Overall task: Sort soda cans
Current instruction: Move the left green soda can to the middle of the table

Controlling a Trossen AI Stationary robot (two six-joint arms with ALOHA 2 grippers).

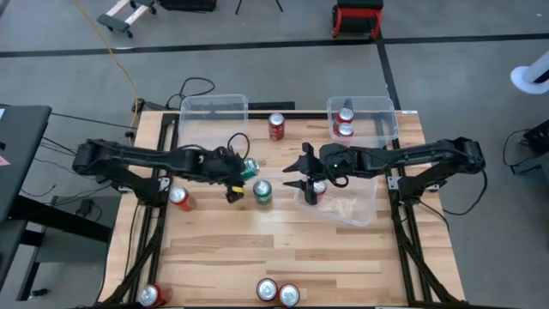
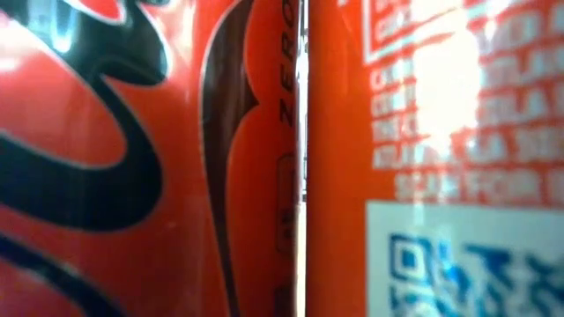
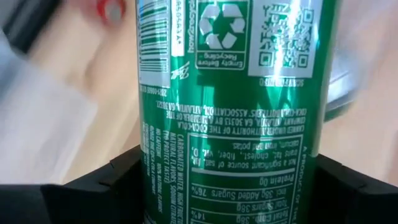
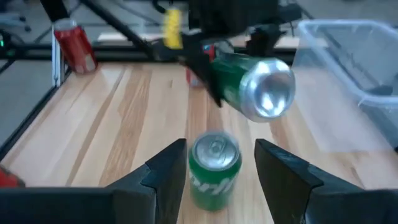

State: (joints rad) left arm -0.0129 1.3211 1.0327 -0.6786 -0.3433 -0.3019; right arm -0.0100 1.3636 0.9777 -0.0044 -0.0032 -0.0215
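My left gripper [image 1: 238, 177] is over the table's middle, shut on a green soda can [image 1: 249, 169] that hangs in the air; the right wrist view shows it [image 4: 249, 87] lying almost level. A second green can [image 1: 262, 192] stands upright on the table just below it. My right gripper [image 1: 296, 169] hovers open to the right, facing both green cans, and the standing can [image 4: 214, 165] shows beyond its fingers, untouched. Red cans stand at the far middle [image 1: 276, 126], left [image 1: 180, 199] and near left corner [image 1: 150, 296]. My left gripper pinches the green can's side wall [image 3: 230, 180] between its two fingers [image 3: 106, 186], which lie across the can. The hold sits on the half away from the silver end [image 4: 268, 93]. The can is lifted clear of the table and tipped nearly level.
Clear bins sit at the far left [image 1: 214, 107], the far right [image 1: 377, 116] with two red cans [image 1: 345, 124], and centre right [image 1: 347, 210], with a red can [image 1: 317, 190] at its left end. Two red cans [image 1: 278, 293] at the near edge block the low view [image 2: 132, 158].
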